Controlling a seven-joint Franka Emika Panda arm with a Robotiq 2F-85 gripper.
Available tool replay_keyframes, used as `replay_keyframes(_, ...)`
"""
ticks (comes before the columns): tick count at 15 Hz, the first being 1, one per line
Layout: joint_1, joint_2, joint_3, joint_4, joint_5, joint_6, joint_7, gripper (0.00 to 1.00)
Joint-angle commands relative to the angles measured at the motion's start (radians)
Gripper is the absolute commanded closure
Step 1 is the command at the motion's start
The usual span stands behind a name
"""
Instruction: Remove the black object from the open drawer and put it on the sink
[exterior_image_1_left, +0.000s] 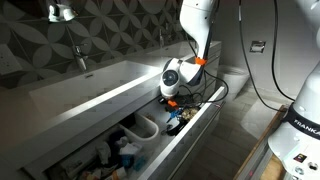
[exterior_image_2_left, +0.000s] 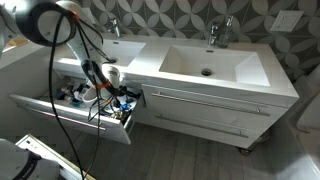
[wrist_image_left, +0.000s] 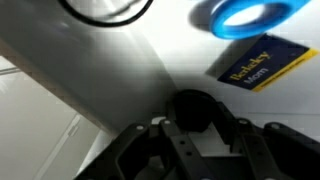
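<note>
The black object (wrist_image_left: 193, 105) is a small rounded lump seen in the wrist view, sitting between my fingers. My gripper (wrist_image_left: 195, 125) is part open around it, with a finger on each side, low over the pale floor of the open drawer (exterior_image_1_left: 192, 135). In both exterior views the gripper (exterior_image_1_left: 170, 97) (exterior_image_2_left: 108, 88) reaches down into the drawer (exterior_image_2_left: 70, 118), where it hides the black object. The long white sink (exterior_image_1_left: 105, 82) (exterior_image_2_left: 200, 60) runs above the drawer.
A blue ring (wrist_image_left: 250, 14) and a blue-and-yellow card (wrist_image_left: 256, 66) lie on the drawer floor near the gripper. Blue and white clutter (exterior_image_1_left: 130, 148) fills the drawer. Chrome taps (exterior_image_2_left: 216, 33) stand behind the basin. Black cables (exterior_image_2_left: 60, 110) hang over the drawer.
</note>
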Motion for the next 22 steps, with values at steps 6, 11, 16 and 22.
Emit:
replay_keyframes(6, 0.016, 0.058, -0.017, 0.066, -0.003, -0.02, -0.002, 0.81)
replay_keyframes(11, 0.014, 0.054, -0.016, 0.06, 0.006, -0.013, -0.009, 1.0)
replay_keyframes(16, 0.014, 0.001, -0.007, 0.003, 0.042, 0.009, -0.031, 0.98)
replay_keyframes(22, 0.007, -0.12, 0.019, -0.133, 0.053, 0.127, -0.087, 0.98)
